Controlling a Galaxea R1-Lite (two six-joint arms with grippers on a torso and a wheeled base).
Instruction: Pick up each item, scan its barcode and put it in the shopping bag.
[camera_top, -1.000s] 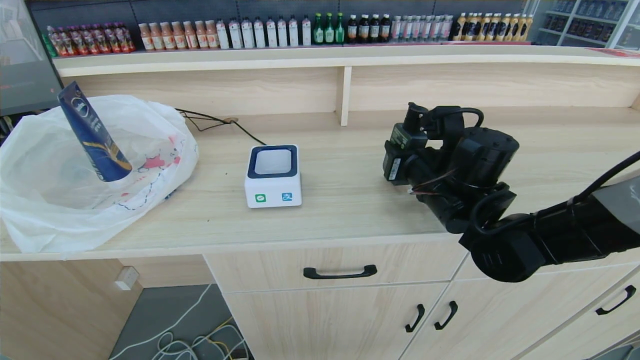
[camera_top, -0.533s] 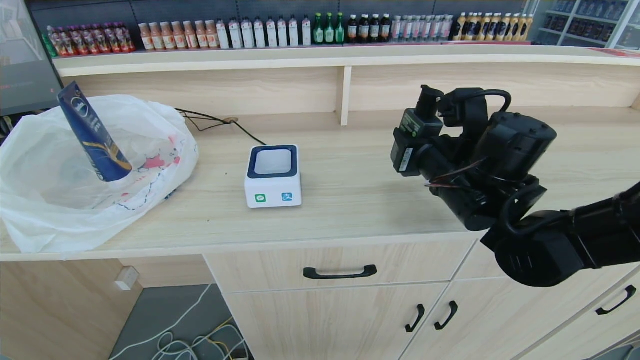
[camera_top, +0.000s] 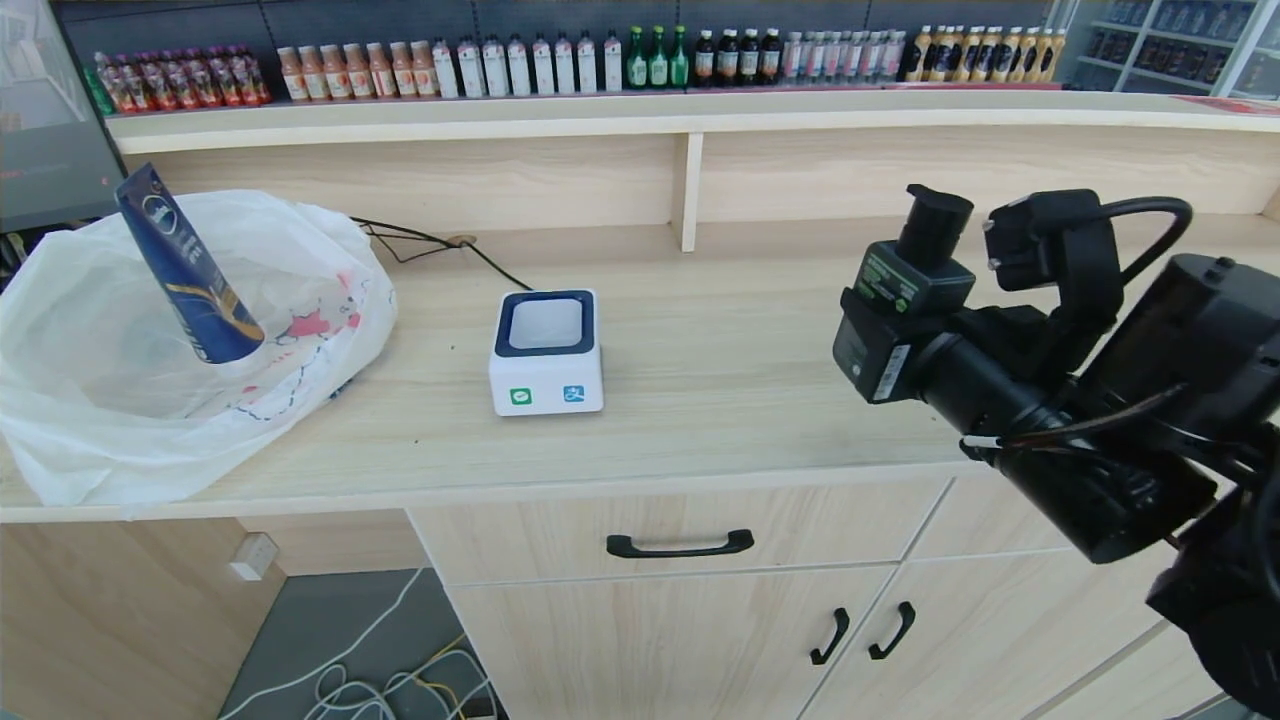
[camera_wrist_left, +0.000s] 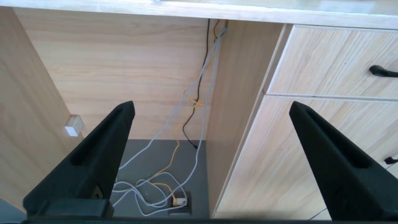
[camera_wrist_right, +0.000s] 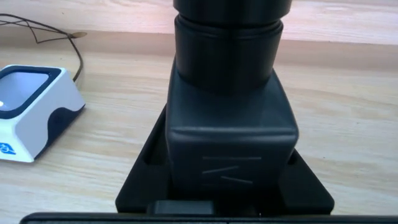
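Note:
My right gripper (camera_top: 945, 350) is shut on a dark square bottle (camera_top: 898, 300) with a green label and a round black cap, held above the right part of the wooden counter (camera_top: 720, 370). In the right wrist view the bottle (camera_wrist_right: 227, 124) stands between the gripper's (camera_wrist_right: 227, 190) black fingers. The white barcode scanner (camera_top: 547, 352) with its dark-rimmed window sits mid-counter, well left of the bottle; its corner (camera_wrist_right: 31, 115) appears in the wrist view. A white plastic shopping bag (camera_top: 120, 400) lies at the left end with a blue tube (camera_top: 185, 265) sticking out. My left gripper (camera_wrist_left: 211, 109) hangs open below the counter.
A black cable (camera_top: 440, 245) runs from the scanner to the back wall. A raised shelf (camera_top: 600, 110) behind carries a row of drink bottles. Drawers and cabinet doors (camera_top: 680, 590) front the counter; loose cables (camera_wrist_left: 168, 186) lie on the floor beneath.
My right arm has carried the bottle to the right and closer to the camera, farther from the scanner. The bag, the tube and the scanner have stayed put.

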